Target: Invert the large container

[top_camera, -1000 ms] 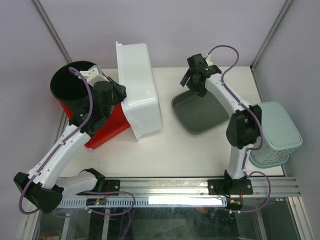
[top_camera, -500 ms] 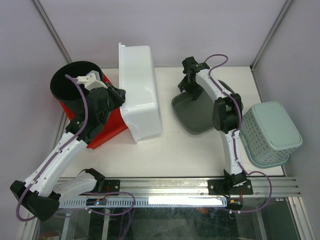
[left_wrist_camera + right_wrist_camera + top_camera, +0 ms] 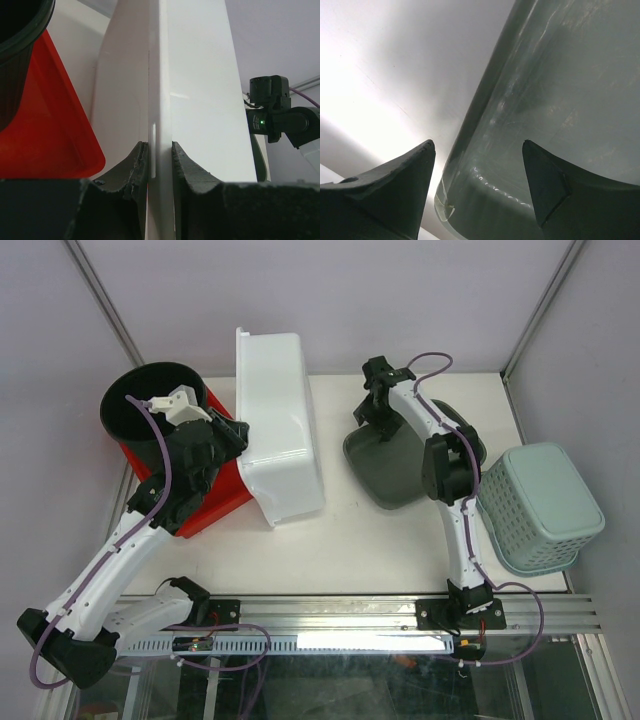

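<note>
A white table (image 3: pixel 340 530) fills the middle of the frame, enclosed by pale lilac walls (image 3: pixel 350 290). Slanting metal posts (image 3: pixel 101 300) mark the upper corners. An aluminium rail (image 3: pixel 350 612) spans the bottom edge, light glaring beneath it.

The overhead view is bright and evenly lit, with soft, short shadows and a glaring light strip (image 3: pixel 370 640) near the bottom. In the left wrist view the white container (image 3: pixel 195 100) carries a pale sheen, and the near fingers (image 3: pixel 137 170) are dark and soft. The right wrist view blows out to white at left, and the grey tray (image 3: pixel 560 75) shows streaky reflections.
</note>
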Tool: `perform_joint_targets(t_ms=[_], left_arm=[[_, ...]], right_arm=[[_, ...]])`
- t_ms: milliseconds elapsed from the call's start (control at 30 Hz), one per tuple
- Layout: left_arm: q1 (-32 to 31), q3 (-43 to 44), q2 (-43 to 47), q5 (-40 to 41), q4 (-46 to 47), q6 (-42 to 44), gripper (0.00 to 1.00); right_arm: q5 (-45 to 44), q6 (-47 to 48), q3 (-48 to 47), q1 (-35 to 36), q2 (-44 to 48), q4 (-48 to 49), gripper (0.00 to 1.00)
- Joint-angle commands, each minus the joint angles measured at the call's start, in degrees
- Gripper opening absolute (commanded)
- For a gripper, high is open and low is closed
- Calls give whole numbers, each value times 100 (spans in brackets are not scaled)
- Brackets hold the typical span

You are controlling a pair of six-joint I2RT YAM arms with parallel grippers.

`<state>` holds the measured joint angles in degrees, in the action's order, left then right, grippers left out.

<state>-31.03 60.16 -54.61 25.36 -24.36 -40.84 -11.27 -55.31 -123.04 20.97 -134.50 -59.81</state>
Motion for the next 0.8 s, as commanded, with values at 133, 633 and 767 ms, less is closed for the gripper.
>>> perform_joint_targets(t_ms=[133, 633, 767], left_arm=[[35, -47, 160, -118, 265, 33, 0], [35, -153, 202, -147, 265, -46, 0], [35, -131, 188, -136, 265, -42, 0]], right_arm=[[-110, -244, -477, -18, -198, 184, 73], [-79, -162, -506, -56, -290, 312, 52], [-65, -105, -457, -58, -236, 374, 40]])
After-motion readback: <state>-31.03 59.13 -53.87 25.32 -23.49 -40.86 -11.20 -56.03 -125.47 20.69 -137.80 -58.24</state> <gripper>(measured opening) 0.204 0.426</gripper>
